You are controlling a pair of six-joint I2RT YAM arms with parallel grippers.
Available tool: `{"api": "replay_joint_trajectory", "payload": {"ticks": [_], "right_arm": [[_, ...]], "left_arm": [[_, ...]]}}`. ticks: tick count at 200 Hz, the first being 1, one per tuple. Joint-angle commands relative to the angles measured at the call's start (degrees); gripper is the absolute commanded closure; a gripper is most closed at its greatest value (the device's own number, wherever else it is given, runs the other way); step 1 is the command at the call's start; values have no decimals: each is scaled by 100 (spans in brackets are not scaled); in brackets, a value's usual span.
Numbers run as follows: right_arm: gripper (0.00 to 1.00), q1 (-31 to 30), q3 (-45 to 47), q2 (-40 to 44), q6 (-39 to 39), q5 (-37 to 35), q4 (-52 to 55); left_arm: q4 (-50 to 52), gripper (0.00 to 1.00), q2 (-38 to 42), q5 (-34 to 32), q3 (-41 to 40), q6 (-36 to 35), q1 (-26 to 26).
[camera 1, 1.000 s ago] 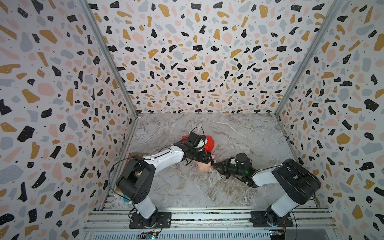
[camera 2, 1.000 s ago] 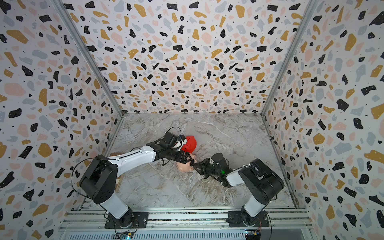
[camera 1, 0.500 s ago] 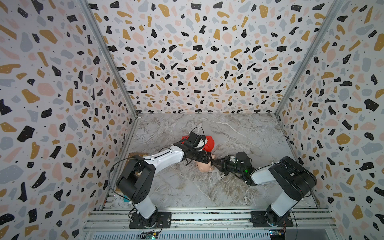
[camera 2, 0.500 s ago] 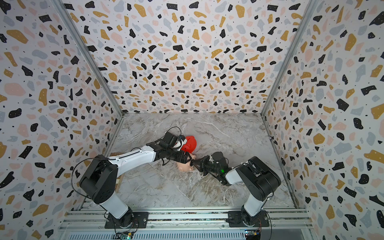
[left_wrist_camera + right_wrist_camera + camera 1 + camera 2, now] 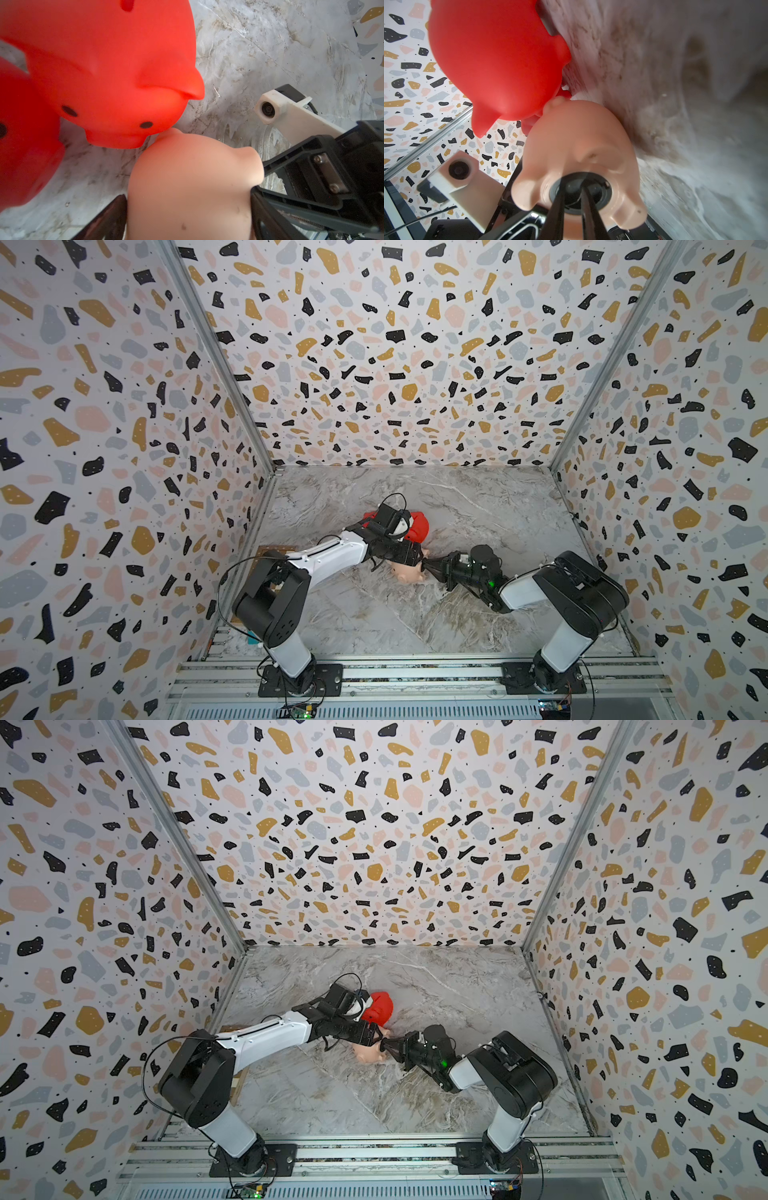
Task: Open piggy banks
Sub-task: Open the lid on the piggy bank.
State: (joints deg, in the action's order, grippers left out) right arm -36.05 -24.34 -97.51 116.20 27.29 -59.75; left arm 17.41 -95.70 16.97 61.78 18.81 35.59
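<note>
Inside the clamped left hand sits the peach piggy bank, right hand pinching its plug.

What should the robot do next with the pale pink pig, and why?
Probably pull the right jaws straight back from the peach piggy bank. They look pinched on the black plug, which sits in its belly, while the left jaws clamp the pig's sides, so a pull could free it.

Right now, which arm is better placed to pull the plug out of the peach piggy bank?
Right. The right claw has its fingertips in the black plug on the peach piggy bank; the left claw is clamped around that bank's body, steadying it.
</note>
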Motion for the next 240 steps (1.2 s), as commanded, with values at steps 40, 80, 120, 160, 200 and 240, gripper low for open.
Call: {"api": "replay_joint_trajectory", "payload": {"ticks": [40,80,120,160,200,240], "right_arm": [[82,-137,72,231,157,-224,164],[79,-131,112,-214,413,-336,-662],[79,-102,52,-331,372,-382,-551],[79,-104,-130,-533,349,-259,-542],[94,-112,-177,-731,233,-149,-618],[100,-49,-63,-733,-214,-114,-619]], "left_arm": [[544,12,-214,30,-245,-35,40],[545,12,-152,8,-287,-35,44],[532,12,-133,8,-312,-36,48],[508,12,-159,38,-298,-35,46],[500,12,-161,18,-322,-52,41],[497,12,-196,25,-281,-54,44]]}}
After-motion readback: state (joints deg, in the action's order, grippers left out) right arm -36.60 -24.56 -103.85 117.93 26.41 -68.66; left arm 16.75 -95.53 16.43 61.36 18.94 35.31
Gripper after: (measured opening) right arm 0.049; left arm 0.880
